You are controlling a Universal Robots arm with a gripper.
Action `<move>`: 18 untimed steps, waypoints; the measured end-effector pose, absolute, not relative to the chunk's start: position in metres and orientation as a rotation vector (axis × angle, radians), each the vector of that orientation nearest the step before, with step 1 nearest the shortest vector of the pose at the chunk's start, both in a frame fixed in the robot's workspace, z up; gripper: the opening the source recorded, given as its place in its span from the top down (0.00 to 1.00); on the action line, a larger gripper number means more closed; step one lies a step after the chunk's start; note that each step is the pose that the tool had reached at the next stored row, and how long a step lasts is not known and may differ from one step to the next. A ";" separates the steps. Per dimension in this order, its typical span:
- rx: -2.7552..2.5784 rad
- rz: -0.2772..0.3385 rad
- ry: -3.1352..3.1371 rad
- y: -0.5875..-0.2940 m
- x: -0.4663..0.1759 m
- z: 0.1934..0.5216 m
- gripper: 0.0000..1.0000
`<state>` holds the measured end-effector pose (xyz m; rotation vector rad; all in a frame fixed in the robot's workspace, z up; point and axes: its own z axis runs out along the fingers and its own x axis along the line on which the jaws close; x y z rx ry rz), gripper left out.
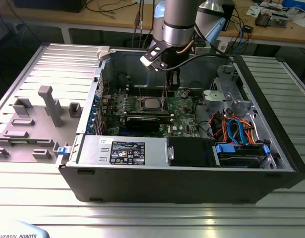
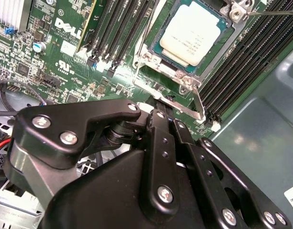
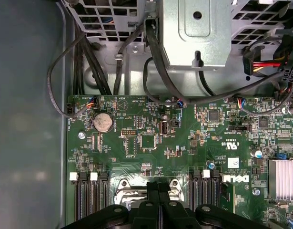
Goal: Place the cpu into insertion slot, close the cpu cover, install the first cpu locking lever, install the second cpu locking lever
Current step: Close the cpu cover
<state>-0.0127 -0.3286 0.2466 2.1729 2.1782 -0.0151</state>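
The cpu (image 2: 191, 31) lies flat in the insertion slot (image 1: 151, 103) of the green motherboard (image 3: 151, 143), its silvery top showing. The cpu cover (image 2: 217, 52) stands open beside it as a metal frame. Two thin lever rods (image 1: 164, 95) stand up beside the socket, and one wire lever (image 2: 275, 12) runs past its corner. In both wrist views my gripper (image 2: 158, 112) hangs just beside the socket's edge, near the cover's metal strip (image 2: 199, 102). Its black fingers (image 3: 158, 187) are pressed together and shut. I cannot tell whether they touch the strip.
The open computer case (image 1: 271, 148) walls in the board. Long black memory slots (image 2: 122, 24) flank the socket. A black graphics card (image 1: 142, 122), a labelled power supply (image 1: 122, 148) and coloured drive cables (image 1: 236, 129) crowd the near side. Grey fixtures (image 1: 50, 104) stand at the exterior view's left.
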 end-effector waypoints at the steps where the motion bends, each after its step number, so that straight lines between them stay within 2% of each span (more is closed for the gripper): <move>1: 2.173 -0.015 2.178 -0.329 -0.013 0.247 0.89; 18: 2.173 -0.015 2.178 -0.329 -0.036 0.244 0.89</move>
